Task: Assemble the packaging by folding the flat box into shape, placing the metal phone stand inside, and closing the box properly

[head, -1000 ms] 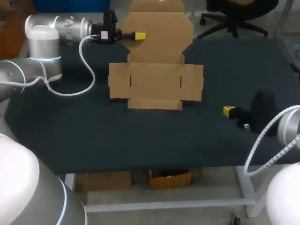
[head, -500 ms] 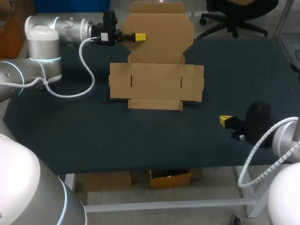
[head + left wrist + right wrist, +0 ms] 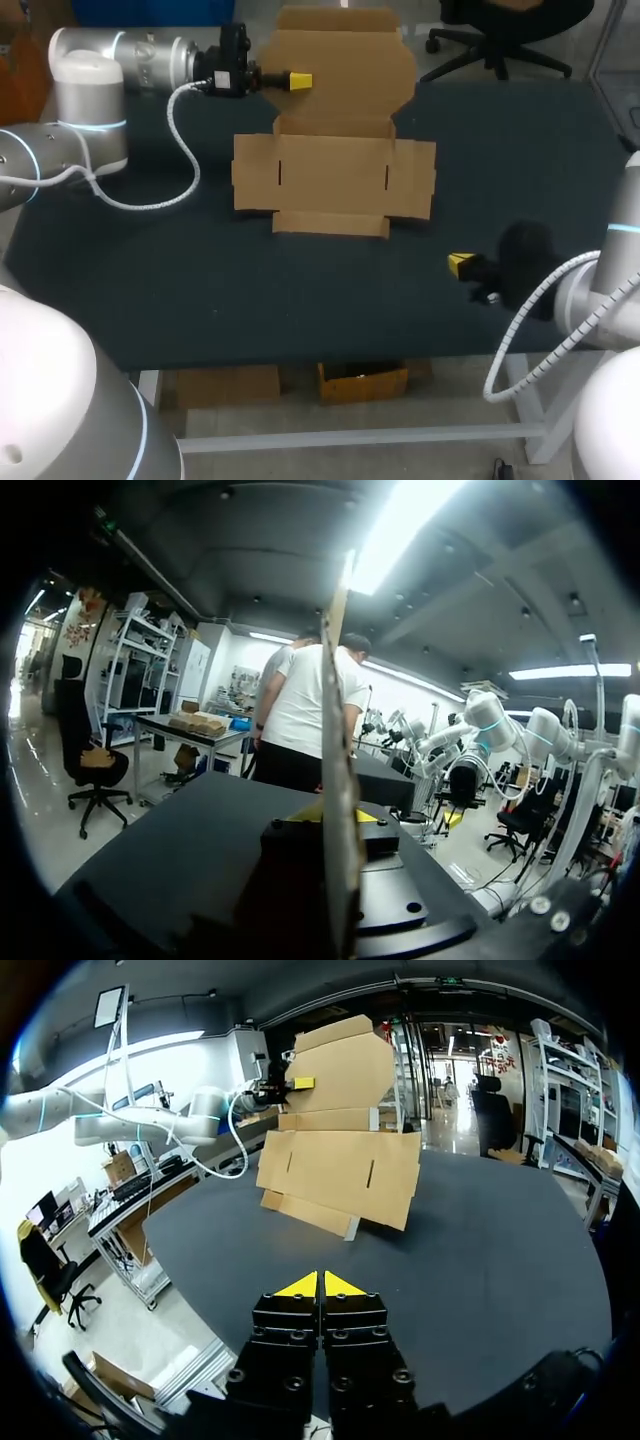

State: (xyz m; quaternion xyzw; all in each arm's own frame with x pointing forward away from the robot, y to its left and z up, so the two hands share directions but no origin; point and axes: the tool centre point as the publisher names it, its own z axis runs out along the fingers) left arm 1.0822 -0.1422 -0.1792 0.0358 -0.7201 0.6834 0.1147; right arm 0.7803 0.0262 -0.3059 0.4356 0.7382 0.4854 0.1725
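The flat cardboard box (image 3: 330, 175) lies unfolded at the middle of the dark table. Its far lid panel (image 3: 345, 70) stands raised. My left gripper (image 3: 298, 79) is shut on that panel's left edge. In the left wrist view the panel (image 3: 338, 730) shows edge-on between the fingers of the left gripper (image 3: 330, 815). My right gripper (image 3: 458, 264) hovers over bare table to the front right of the box, shut and empty. From the right wrist the right gripper (image 3: 321, 1285) points at the box (image 3: 340, 1165) and its raised panel (image 3: 340, 1060). No metal phone stand is visible.
The dark table (image 3: 200, 280) has free room on the left and along the front edge. My left arm's white cable (image 3: 185, 150) loops over the table left of the box. My right arm's cable (image 3: 530, 320) hangs at the front right.
My right gripper has moved left and toward the table's front edge, staying shut. The left gripper keeps its hold on the raised panel, almost still.
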